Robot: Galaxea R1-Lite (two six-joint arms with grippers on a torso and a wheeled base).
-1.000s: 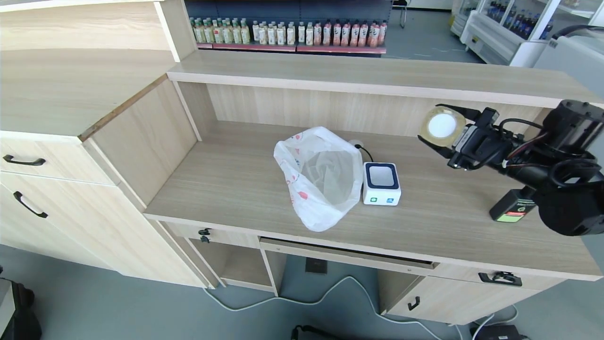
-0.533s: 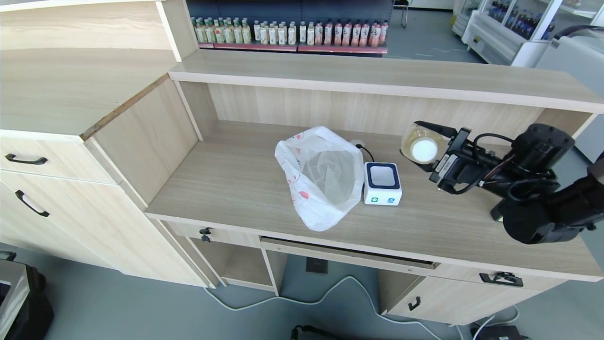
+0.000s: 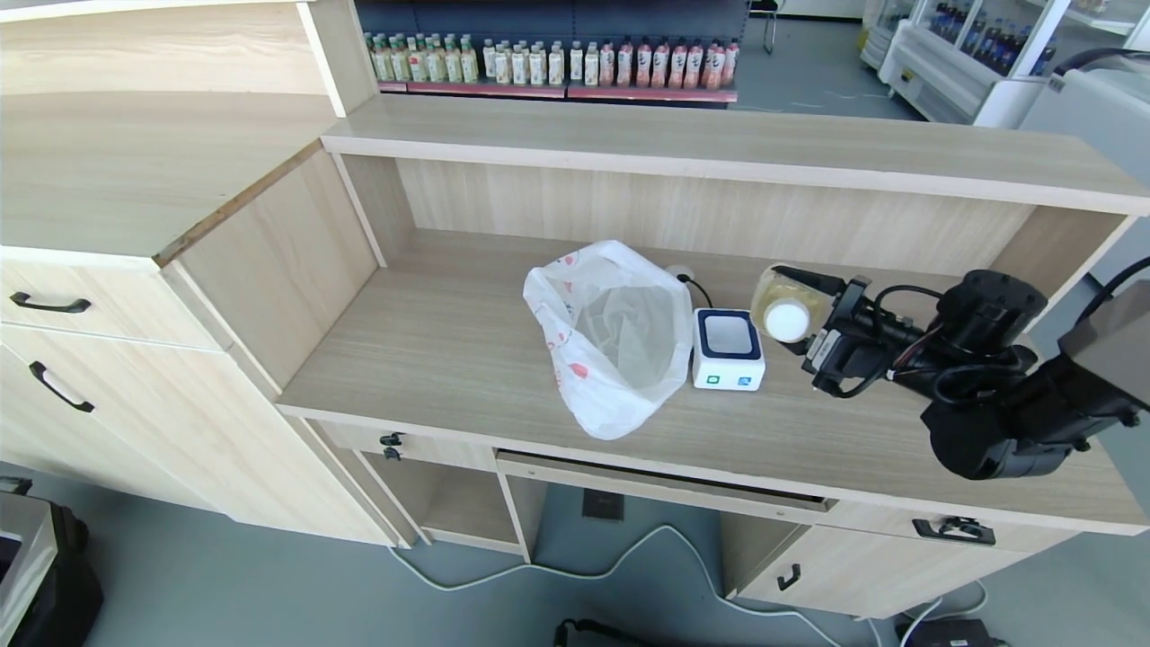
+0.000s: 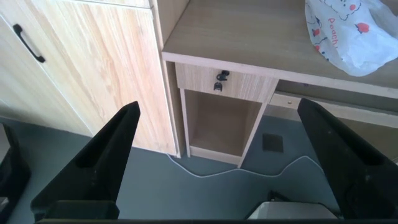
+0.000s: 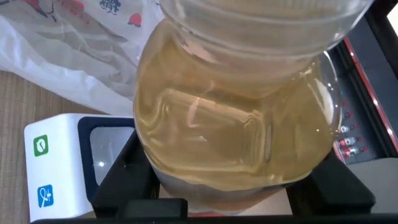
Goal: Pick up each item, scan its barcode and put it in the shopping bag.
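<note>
Bottle: a clear, smooth plastic bottle [image 3: 778, 301] of pale yellow liquid with a round white cap [image 3: 787, 321], rounded at the shoulders, held above the counter just to the right of the scanner.
Bottle axis: the cap end is turned up towards the head camera, so the long axis runs steeply and is seen nearly end-on.
Right gripper [image 3: 802, 310]: its black fingers are clamped on either side of the bottle's body (the right wrist view shows them pressed against the plastic low on the bottle [image 5: 230, 124]).
Right arm: comes in low from the right across the counter, wrist aimed at the scanner.
Scanner: a small white box-shaped barcode scanner [image 3: 728, 349] with a dark blue frame around a glossy window, standing on the counter and touching the bag's side.
Bag: a thin, crinkled white plastic shopping bag [image 3: 611, 337] with red prints, its mouth gaping open.
Counter: a matt, light wood-grain checkout counter [image 3: 449, 341].
Left gripper [image 4: 219, 112]: black fingers spread wide, nothing between them, hanging over the grey floor before the counter's front-left corner.
</note>
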